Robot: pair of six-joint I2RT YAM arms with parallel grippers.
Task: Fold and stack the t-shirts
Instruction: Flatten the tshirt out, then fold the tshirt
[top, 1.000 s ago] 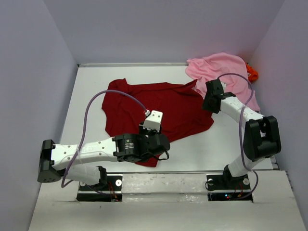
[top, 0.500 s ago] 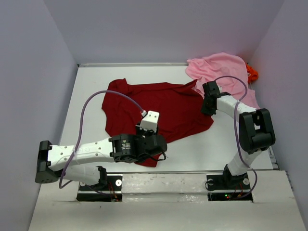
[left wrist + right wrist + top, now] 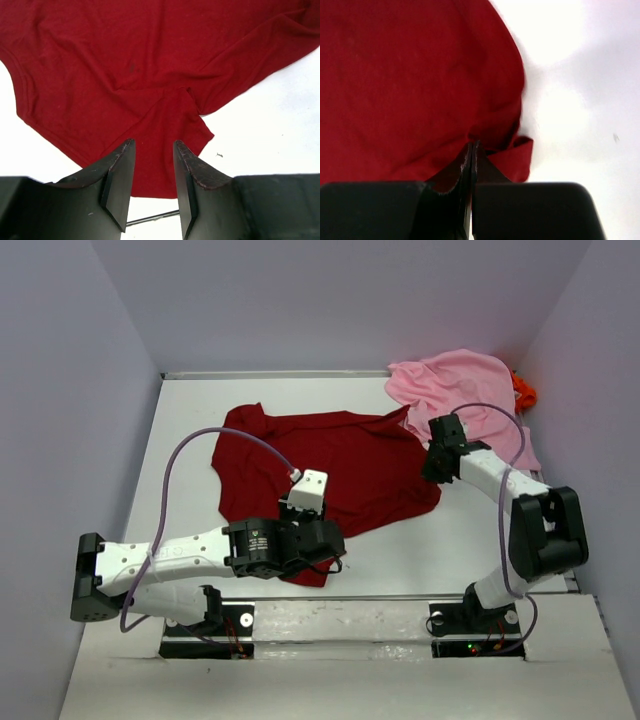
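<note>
The dark red t-shirt [image 3: 330,455] lies spread and wrinkled in the middle of the white table [image 3: 180,440]. My right gripper [image 3: 432,472] is at its right edge, and in the right wrist view the jaws [image 3: 471,144] are shut together on a puckered fold of the dark red t-shirt [image 3: 395,75]. My left gripper [image 3: 154,145] is open over the near corner of the dark red t-shirt [image 3: 125,65], with nothing between its fingers. In the top view the left gripper [image 3: 322,548] sits at the shirt's near tip. The light pink t-shirt [image 3: 460,385] is crumpled at the back right, with the bright orange t-shirt [image 3: 524,392] peeking out behind it.
Grey walls close in the table at the left, back and right. The right arm's purple cable [image 3: 500,420] loops over the pink t-shirt. The left arm's cable [image 3: 200,445] arcs above the red t-shirt's left part. A metal rail [image 3: 350,615] runs along the near edge.
The right gripper's jaws have closed on the dark red t-shirt's right edge, and that arm shifted slightly. The left arm drifted a little to the left with its jaws unchanged.
</note>
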